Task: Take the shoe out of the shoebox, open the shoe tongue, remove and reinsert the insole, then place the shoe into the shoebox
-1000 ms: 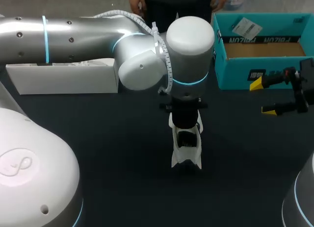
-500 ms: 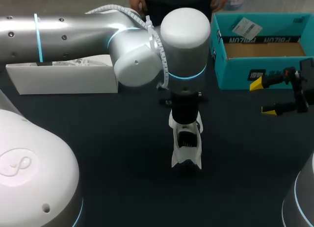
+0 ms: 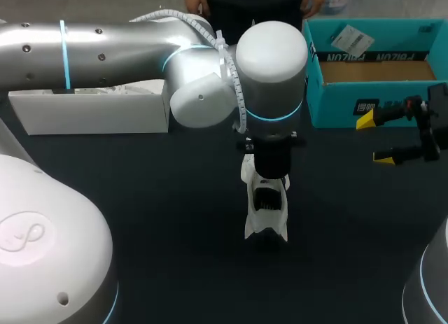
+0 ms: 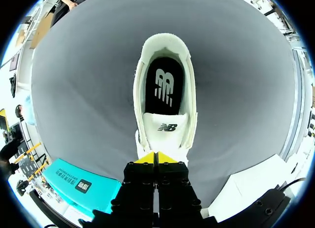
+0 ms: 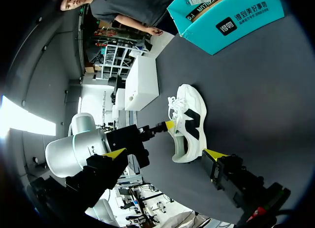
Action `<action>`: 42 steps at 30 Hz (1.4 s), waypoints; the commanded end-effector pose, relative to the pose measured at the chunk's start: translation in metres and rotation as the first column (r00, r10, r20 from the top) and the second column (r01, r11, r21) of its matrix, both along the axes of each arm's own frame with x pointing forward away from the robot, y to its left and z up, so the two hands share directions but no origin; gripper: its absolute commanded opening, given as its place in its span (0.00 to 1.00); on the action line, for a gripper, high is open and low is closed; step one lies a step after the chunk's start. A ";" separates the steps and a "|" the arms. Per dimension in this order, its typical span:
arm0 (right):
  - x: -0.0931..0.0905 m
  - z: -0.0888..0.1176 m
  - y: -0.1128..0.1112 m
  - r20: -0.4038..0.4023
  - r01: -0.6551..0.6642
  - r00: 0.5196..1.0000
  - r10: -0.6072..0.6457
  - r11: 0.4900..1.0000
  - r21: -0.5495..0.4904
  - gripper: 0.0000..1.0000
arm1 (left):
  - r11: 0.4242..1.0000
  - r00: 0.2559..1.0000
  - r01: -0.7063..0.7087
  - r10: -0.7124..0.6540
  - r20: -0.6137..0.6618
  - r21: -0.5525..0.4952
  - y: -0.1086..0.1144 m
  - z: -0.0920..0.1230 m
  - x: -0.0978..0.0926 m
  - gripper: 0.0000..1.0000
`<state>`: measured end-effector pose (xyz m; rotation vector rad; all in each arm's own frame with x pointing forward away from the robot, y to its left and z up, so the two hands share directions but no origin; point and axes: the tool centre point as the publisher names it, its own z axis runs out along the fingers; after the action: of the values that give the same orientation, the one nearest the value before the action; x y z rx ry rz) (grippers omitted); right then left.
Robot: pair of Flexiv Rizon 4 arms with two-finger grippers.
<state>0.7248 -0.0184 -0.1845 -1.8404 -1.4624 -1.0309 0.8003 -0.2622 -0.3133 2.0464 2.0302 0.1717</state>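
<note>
One white running shoe with a black side emblem (image 3: 267,210) stands upright at the middle of the dark grey table (image 3: 161,198). It is out of the teal cardboard shoebox (image 3: 350,106), which sits open at the far right. The left gripper (image 4: 155,157) hangs straight above the shoe's far end. Its yellow tips are clenched together and touch the lower edge of the white padded tongue (image 4: 167,129) by the laces; whether they pinch any material cannot be told. The black insole (image 4: 165,85) lies flat inside, visible through the collar. The right gripper (image 3: 374,138) hovers at the right, just in front of the shoebox, released and holding nothing, well apart from the shoe. Opening the tongue well probably calls for a firm bite on the tongue alone, not the laces. A gentle pull toward the toe should follow, with the free right gripper steadying the near heel so the light shoe neither tips nor slides.
</note>
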 end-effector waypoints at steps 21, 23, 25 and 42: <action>-0.001 0.000 0.001 0.000 0.003 1.000 -0.003 1.000 -0.003 1.00 | 1.000 1.000 -0.011 0.011 -0.006 0.024 0.019 0.017 -0.008 0.00; -0.001 0.000 0.001 0.000 0.003 1.000 -0.003 1.000 -0.003 1.00 | 0.996 0.998 -0.064 0.065 -0.014 0.068 0.022 0.023 -0.011 0.00; -0.001 0.000 0.001 0.000 0.003 1.000 -0.003 1.000 -0.003 1.00 | 0.989 0.990 -0.126 0.130 -0.047 0.075 0.025 0.029 -0.015 0.00; -0.001 0.000 0.001 0.000 0.003 1.000 -0.003 1.000 -0.003 1.00 | 0.941 0.930 -0.337 0.334 -0.152 0.007 0.029 0.039 -0.028 0.00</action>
<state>0.7248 -0.0184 -0.1845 -1.8404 -1.4625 -1.0309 0.7781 -0.2381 -0.2784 1.9365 2.2465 0.1588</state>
